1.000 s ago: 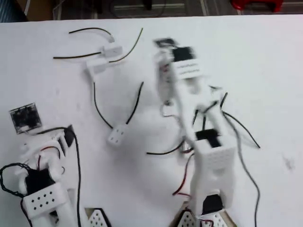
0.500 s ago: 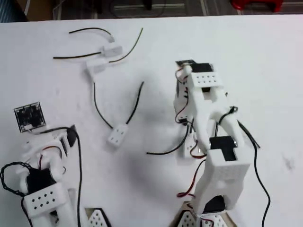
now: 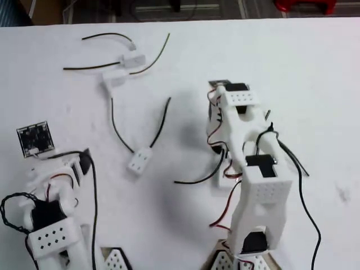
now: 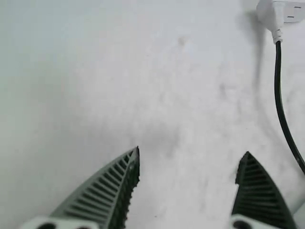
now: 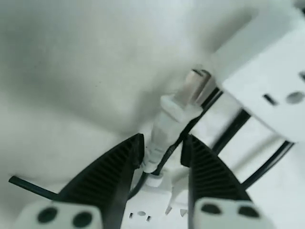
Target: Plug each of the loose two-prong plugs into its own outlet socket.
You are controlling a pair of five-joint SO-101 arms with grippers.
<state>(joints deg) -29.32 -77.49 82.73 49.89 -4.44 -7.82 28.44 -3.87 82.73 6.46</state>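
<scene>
The right gripper (image 5: 163,143) is closed narrowly on a white two-prong plug (image 5: 174,112), pinching its body near the cord end. The plug's long axis runs slantwise out from between the fingers, with the prongs (image 5: 198,80) leading. Just ahead of the prongs, near but apart from them, sits a white outlet socket (image 5: 267,81). One slot shows on its face, and that face seems turned partly aside, so the prongs point nearer the block's edge than its slots. The coming move appears to turn on this alignment: the plug likely needs a small shift and twist to bring the prongs square to the slots before any push. Dark cables (image 5: 238,129) cross the gap beneath plug and socket and could snag. A second socket (image 5: 143,215) lies under the gripper. In the high view the right arm (image 3: 256,185) stretches from the bottom edge to the centre of the white table (image 3: 315,67), so it is plainly the nearer arm. The left arm (image 3: 53,225) sits in the lower left corner, well apart from that work. The left gripper (image 4: 191,153) hangs wide open over bare table, holding nothing, with a white connector block (image 4: 281,12) and its black cord (image 4: 281,95) ahead and off to one side. A loose socket (image 3: 139,160) lies left of centre, and paired white connectors (image 3: 125,67) rest at the upper left.
</scene>
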